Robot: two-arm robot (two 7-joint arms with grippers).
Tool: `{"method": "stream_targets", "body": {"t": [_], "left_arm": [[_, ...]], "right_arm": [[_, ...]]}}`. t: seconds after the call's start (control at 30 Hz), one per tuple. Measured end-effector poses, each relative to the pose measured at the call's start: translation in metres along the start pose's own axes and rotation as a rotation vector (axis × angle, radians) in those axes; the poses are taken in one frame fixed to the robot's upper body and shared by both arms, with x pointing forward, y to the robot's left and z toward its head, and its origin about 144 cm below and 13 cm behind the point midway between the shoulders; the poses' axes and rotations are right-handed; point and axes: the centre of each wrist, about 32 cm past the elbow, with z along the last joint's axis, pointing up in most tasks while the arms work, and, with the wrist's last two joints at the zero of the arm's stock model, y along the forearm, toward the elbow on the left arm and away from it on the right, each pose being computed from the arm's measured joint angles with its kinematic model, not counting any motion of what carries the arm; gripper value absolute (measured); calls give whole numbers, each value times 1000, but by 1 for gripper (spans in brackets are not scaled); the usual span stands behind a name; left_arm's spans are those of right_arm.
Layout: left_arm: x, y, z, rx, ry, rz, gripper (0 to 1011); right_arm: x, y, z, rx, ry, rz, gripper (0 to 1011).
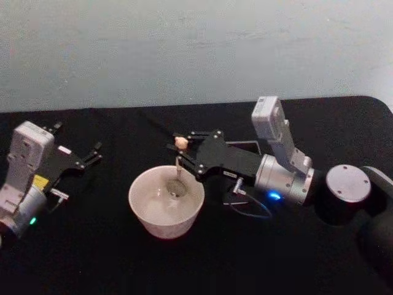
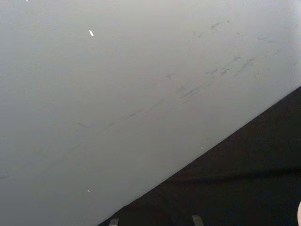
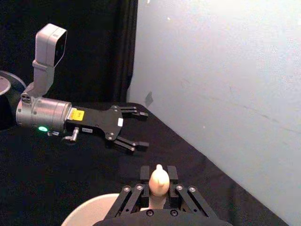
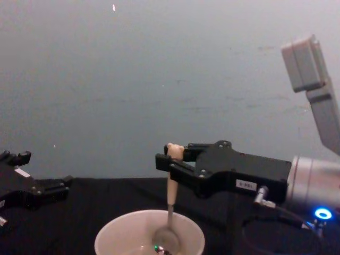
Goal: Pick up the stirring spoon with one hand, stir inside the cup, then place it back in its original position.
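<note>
Bearing cup (image 1: 164, 225): black table (image 1: 92, 258), grey wall (image 1: 184, 49).

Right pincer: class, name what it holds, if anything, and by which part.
The right pincer holds the stirring spoon by the upper handle, just under the bear head, with the bowl down inside the cup. The left pincer holds nothing.

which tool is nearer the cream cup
Right. The right tool hangs directly over the wide cream-white round cup, holding the peach-handled stirring spoon in it; the left tool sits open, off to its left.
</note>
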Motion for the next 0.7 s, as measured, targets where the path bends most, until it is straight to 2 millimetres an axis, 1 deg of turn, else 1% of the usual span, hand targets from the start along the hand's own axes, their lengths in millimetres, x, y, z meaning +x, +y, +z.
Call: {"method": "stream_targets", "body": {"t": [0.23,0.47,0.7], "left_arm": [[0,0,0,0,0,0,1001],[0,0,0,0,0,0,1001],[0,0,0,0,0,0,1001]], "right_arm": [[-3,-13,1,-7,7,-10,214],[-13,-23,2,-4,36,8,214],[-24,-23,1,-6,59,53,214]]}}
